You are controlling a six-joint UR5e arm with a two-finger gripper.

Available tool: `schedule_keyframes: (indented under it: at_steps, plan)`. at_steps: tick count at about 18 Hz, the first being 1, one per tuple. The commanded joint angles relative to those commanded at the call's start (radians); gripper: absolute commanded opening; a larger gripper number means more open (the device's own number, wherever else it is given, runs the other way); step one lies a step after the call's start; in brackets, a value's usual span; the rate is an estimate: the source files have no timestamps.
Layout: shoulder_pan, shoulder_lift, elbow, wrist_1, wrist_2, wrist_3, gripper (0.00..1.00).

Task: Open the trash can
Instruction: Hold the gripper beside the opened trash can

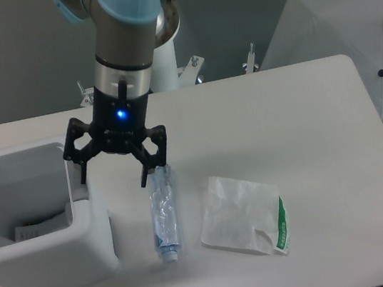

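The trash can (pixel 83 239) is sitting at the table's (pixel 303 119) left edge, its top uncovered (paper scraps showing inside). The gripper (pixel 113 177) is hovering with fingers spread wide, gripping nothing, one finger (pixel 81 176) hanging over the can's right rim, the other above the crushed bottle (pixel 164 212).

Arm (pixel 125 38): silver-grey tube segments, light-blue joint caps. Gripper (pixel 114 174): black, two-finger, linkage-type; blue indicator light (pixel 122 113) lit on body.

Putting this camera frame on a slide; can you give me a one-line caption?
Open gripper poised at the right rim of the trash can, its lid open, with a crushed bottle and wrapper on the table.
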Motion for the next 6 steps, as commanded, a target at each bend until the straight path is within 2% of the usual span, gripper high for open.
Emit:
schedule_keyframes:
  at_steps: [4,6]
  plan:
    - [0.037,-0.005,0.051,0.005,0.012,0.03,1.0]
    - [0.048,-0.005,0.046,0.005,0.075,0.055,1.0]
